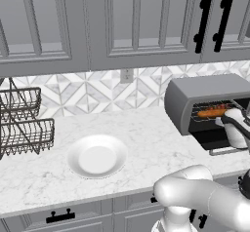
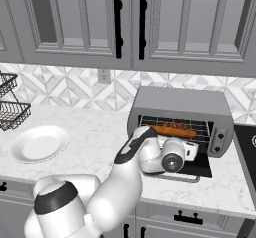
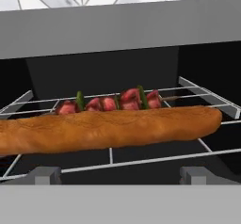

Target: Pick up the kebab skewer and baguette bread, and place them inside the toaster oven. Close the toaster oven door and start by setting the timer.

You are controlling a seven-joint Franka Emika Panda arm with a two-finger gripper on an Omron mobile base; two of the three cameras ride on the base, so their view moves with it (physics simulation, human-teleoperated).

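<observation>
Orange-brown baguette bread (image 3: 108, 130): lying on the wire rack (image 3: 110, 159) just ahead of the hand (image 2: 192, 151).
Red-chunked kebab skewer (image 3: 113, 102): resting behind it.
Hand: fingers standing apart, gripping nothing.
Dark grey toaster oven (image 2: 180, 104): loaded.
Black glass door (image 2: 197, 167): hanging open; closing and timer are remaining.

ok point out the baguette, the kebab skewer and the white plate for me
baguette bread (image 3: 108, 130): hand view, middle of the loaf's crust, lying on the oven rack
kebab skewer (image 3: 110, 103): hand view, a red meat chunk near mid-stick, behind the loaf
white plate (image 1: 97, 157): left base view, its flat centre
</observation>
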